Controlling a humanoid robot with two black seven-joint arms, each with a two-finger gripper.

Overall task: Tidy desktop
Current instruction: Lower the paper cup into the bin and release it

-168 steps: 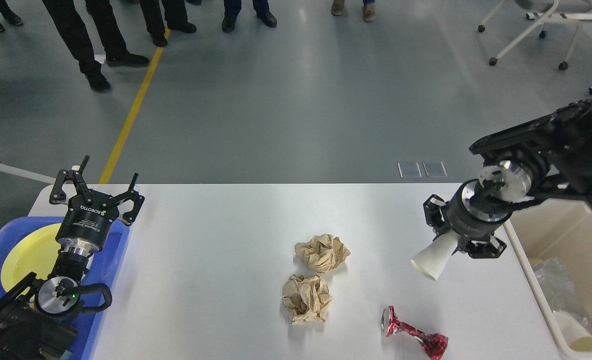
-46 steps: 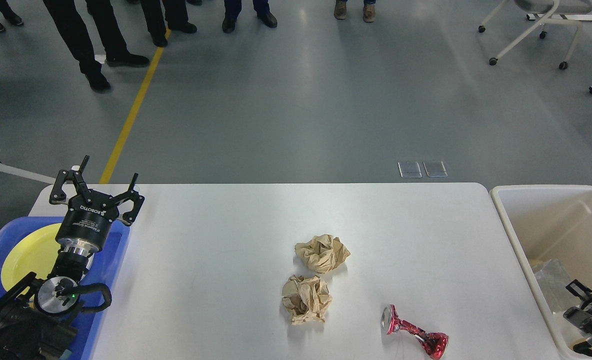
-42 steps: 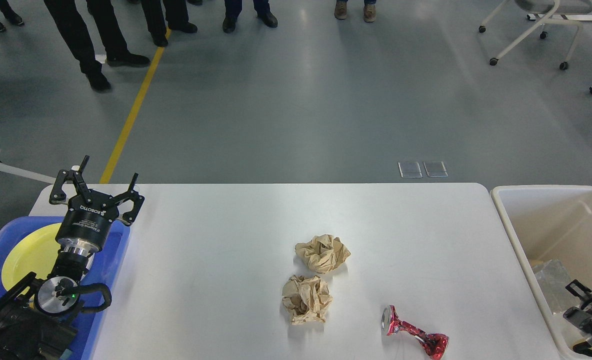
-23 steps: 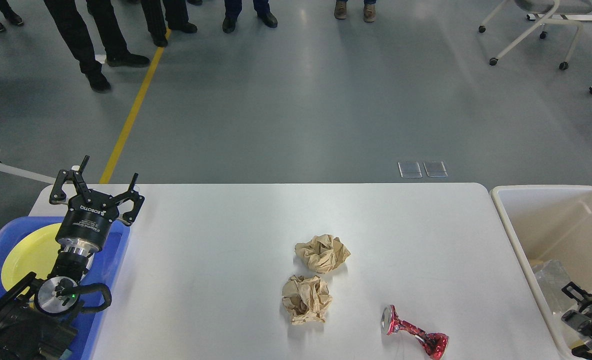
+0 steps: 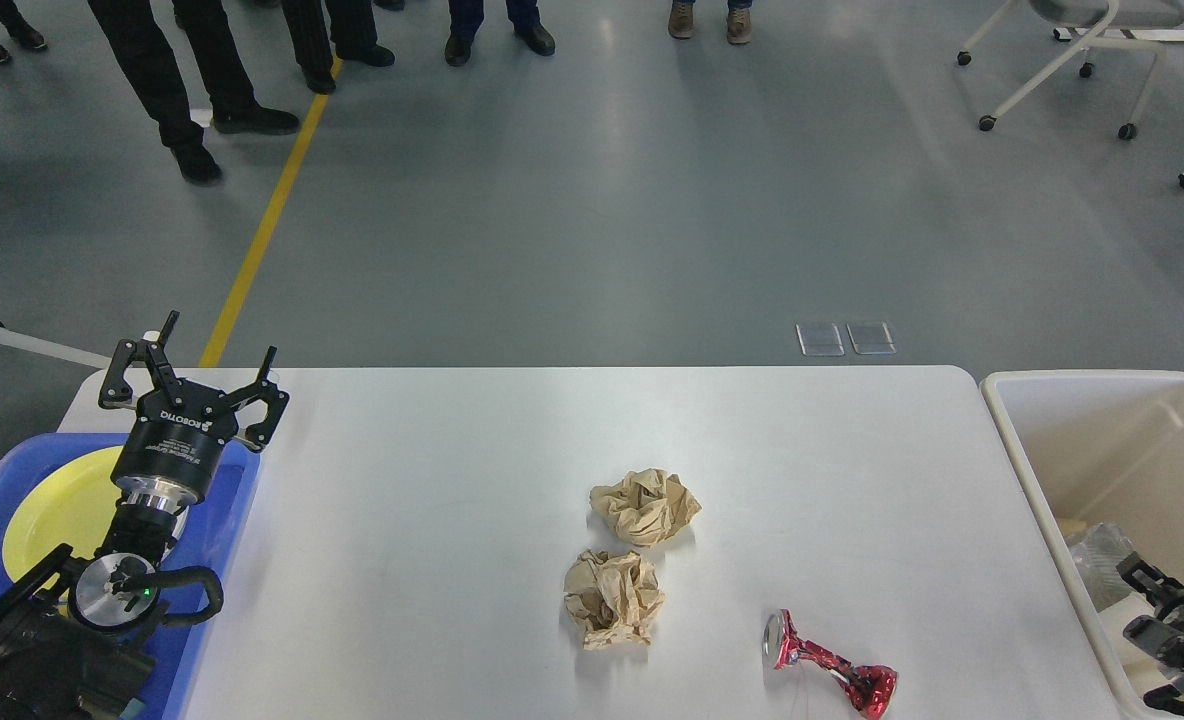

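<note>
Counter (image 5: 432,520): paper wads (image 5: 644,506) light, squishy, grab anywhere; can (image 5: 830,670) by its waist. Left tool (image 5: 192,385) wide, right tool (image 5: 1167,620) can't tell.

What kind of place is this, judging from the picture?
Probably a lab or demonstration hall: a grey industrial floor with a yellow line, onlookers' legs along the far side, and a white desktop set up with litter.

Two crumpled paper balls (image 5: 627,555) and a crushed red can (image 5: 830,673) lie on the desktop (image 5: 432,520).
</note>
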